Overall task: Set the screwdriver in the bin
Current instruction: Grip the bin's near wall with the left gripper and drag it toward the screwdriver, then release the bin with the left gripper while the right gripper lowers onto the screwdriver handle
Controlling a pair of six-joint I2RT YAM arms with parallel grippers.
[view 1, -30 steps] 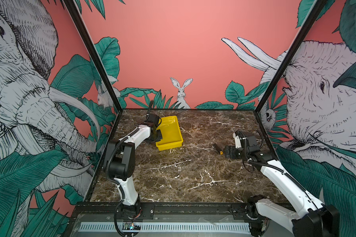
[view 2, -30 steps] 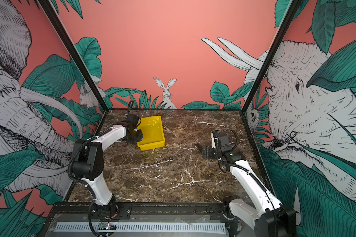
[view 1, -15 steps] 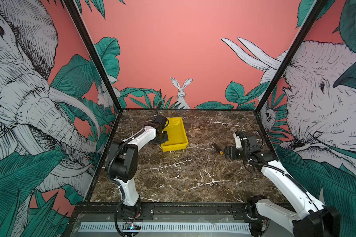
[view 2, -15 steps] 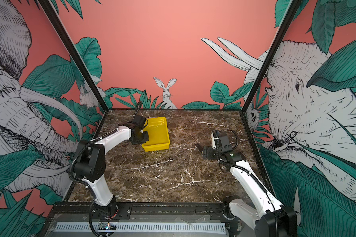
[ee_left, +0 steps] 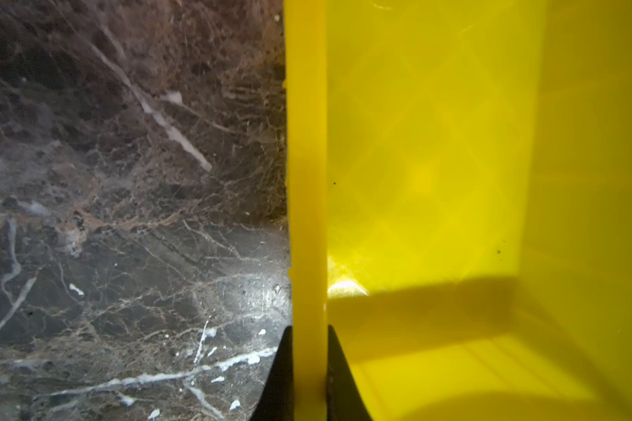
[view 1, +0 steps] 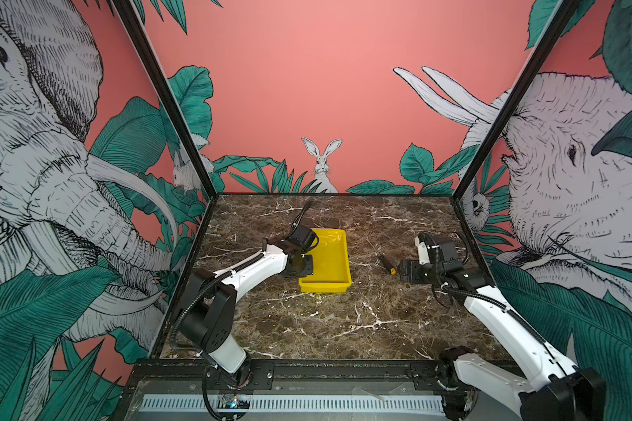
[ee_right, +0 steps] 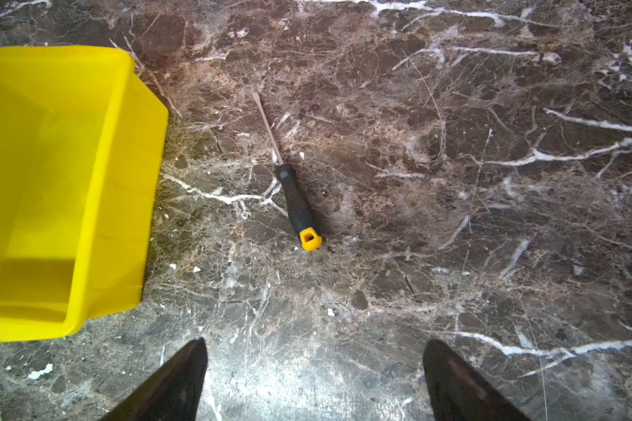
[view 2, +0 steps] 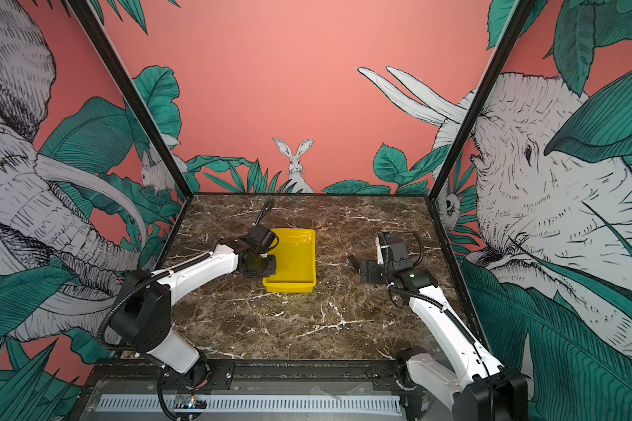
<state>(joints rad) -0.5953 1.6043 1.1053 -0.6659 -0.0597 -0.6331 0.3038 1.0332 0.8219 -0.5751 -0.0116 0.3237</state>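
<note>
In both top views we see the screwdriver (view 1: 386, 263) on the worktop (view 1: 307, 328) between the bin (view 1: 324, 286) and our empty, wide-open right gripper (view 1: 402, 271); in the left wrist view our left gripper (ee_left: 309, 364) pinches the bin's rim; the right wrist view shows the screwdriver (ee_right: 298, 204) untouched.

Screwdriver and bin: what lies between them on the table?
Only bare marble table separates the screwdriver and the bin, as the right wrist view shows.
</note>
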